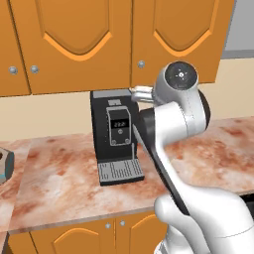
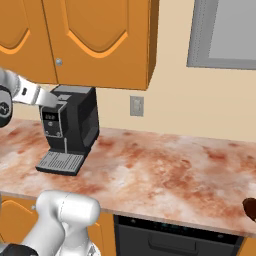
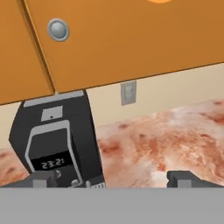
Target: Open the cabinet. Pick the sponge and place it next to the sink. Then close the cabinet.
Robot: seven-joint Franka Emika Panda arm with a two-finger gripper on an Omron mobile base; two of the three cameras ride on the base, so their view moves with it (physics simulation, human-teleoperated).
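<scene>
Claw (image 3: pixel 111 179) is spread wide with nothing between its tips; the two dark fingertips (image 3: pixel 181 178) sit far apart at 6 o'clock of the hand view, hovering above the counter and touching nothing. Coffee machine (image 3: pixel 54 140), black with a lit display, is just beyond the left tip at about 8 o'clock in the hand view. The cabinet (image 3: pixel 131 39) hangs overhead, door shut, its round silver knob (image 3: pixel 58 29) at 11 o'clock in the hand view. Wall outlet (image 3: pixel 128 93) sits on the beige wall just below the cabinet's bottom edge, near centre. In the left base view the arm (image 1: pixel 178 114) rises from 5 o'clock and bends in front of the coffee machine, wrist pointing toward 9 o'clock at the machine's top. The single-knob door (image 1: pixel 176 39) there is at 1 o'clock, closed; the two-knob doors (image 1: pixel 59 44) are at 11 o'clock. Marbled reddish countertop (image 2: pixel 165 170) runs across the right base view, with the machine at 9 o'clock and a window frame (image 2: pixel 225 32) at 1 o'clock. Sponge and sink: cannot tell where they are.
</scene>
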